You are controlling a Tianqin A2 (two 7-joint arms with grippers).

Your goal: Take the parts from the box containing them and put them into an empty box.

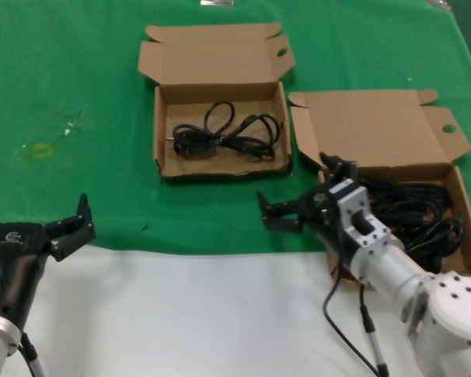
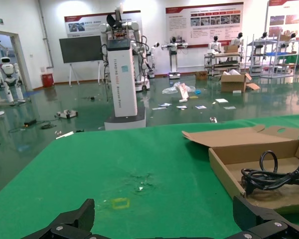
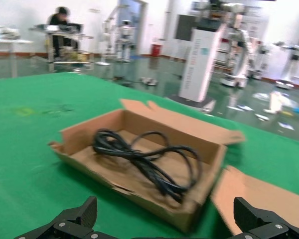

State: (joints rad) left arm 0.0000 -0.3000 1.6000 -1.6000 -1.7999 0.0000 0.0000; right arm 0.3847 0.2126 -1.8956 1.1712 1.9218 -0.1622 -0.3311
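Note:
Two brown cardboard boxes lie open on the green cloth. The right box (image 1: 465, 206) holds a heap of several coiled black cords (image 1: 412, 212). The far middle box (image 1: 158, 126) holds one coiled cord (image 1: 224, 133), also seen in the right wrist view as box (image 3: 209, 167) and cord (image 3: 139, 164). My right gripper (image 1: 294, 179) hovers open and empty between the two boxes, near the right box's left wall. My left gripper (image 1: 38, 200) hangs open and empty at the cloth's near left edge, facing the bare cloth left of the far box (image 2: 229, 167) and its cord (image 2: 274, 177).
A small yellow square mark (image 1: 41, 149) and some scuffs sit on the green cloth (image 1: 78, 78) at the left. Both lids (image 1: 212, 55) (image 1: 377, 129) lie folded back, away from me. Bare white table (image 1: 180, 314) runs along the near edge.

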